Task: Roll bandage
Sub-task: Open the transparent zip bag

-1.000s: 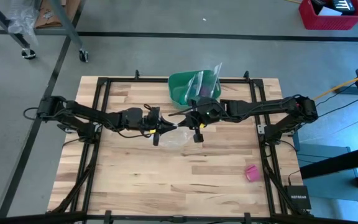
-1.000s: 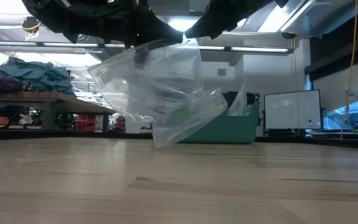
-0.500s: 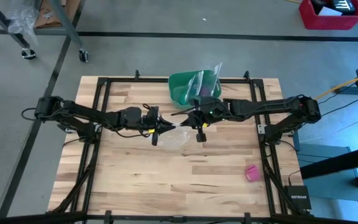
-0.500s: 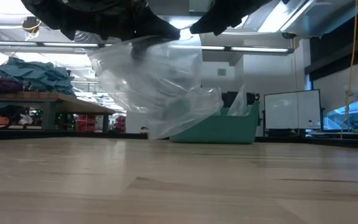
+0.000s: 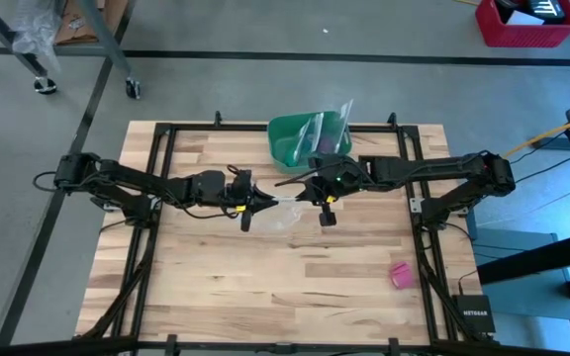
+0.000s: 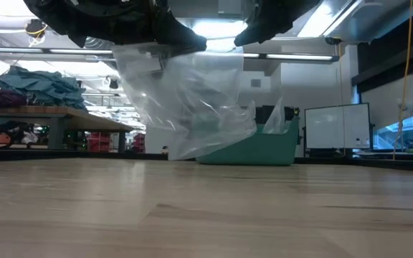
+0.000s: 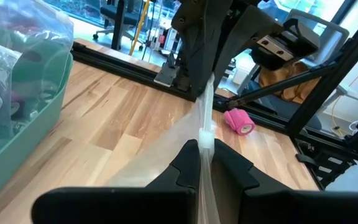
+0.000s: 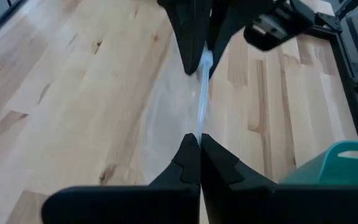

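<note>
**Obs 1:** Bandage (image 5: 400, 275), small pink roll, lies on the worktop (image 5: 216, 287) near its right front corner, well apart from both sets of jaws. Left wrist view shows it too (image 7: 238, 121), lying beyond the right arm.

**Obs 2:** And the jaws?

**Obs 1:** Left gripper (image 5: 261, 206) and right gripper (image 5: 310, 195) face each other over mid-worktop. Each is pinched closed on an edge of the clear plastic bag (image 5: 283, 216), stretched between them. Left wrist view: its fingers (image 7: 185, 168) clamp the bag's top strip. Right wrist view: its fingers (image 8: 188, 163) are pressed together on the film.

**Obs 2:** Surroundings?

**Obs 1:** Green bowl (image 5: 295, 138) at the worktop's far edge, just behind the right gripper, holding more clear plastic. The bag hangs above the worktop in the low view (image 6: 192, 100).

**Obs 2:** Anything hard to read?

**Obs 1:** Low view cuts off both grippers at the top; the bandage does not show there. The bowl's contents are blurred by the wrapping.
</note>
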Motion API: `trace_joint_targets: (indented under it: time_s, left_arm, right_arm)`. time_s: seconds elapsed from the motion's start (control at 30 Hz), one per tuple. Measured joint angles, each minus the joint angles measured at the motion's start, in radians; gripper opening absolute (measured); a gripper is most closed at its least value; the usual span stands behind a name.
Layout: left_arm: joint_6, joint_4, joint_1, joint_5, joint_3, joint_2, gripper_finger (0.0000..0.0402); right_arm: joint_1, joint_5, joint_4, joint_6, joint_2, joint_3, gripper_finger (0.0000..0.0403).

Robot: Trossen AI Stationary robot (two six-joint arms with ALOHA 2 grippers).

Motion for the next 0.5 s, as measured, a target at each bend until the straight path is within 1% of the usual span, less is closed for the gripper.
trace_joint_targets:
  time_s: [0.07,0.2,0.5]
  left_arm:
    - [-0.002,-0.001,0.0,0.0,0.0,0.0,0.0016]
    - [-0.004,-0.001,0.0,0.008,0.0,0.0,0.0016]
    - [-0.03,-0.012,-0.001,0.037,0.002,-0.004,0.0016]
  right_arm:
    - [0.0,0.006,-0.041,0.0,-0.007,0.01,0.0]
    - [0.0,0.05,-0.128,-0.024,-0.015,0.047,0.0]
    - [0.0,0.055,-0.238,-0.053,-0.044,0.093,0.0]
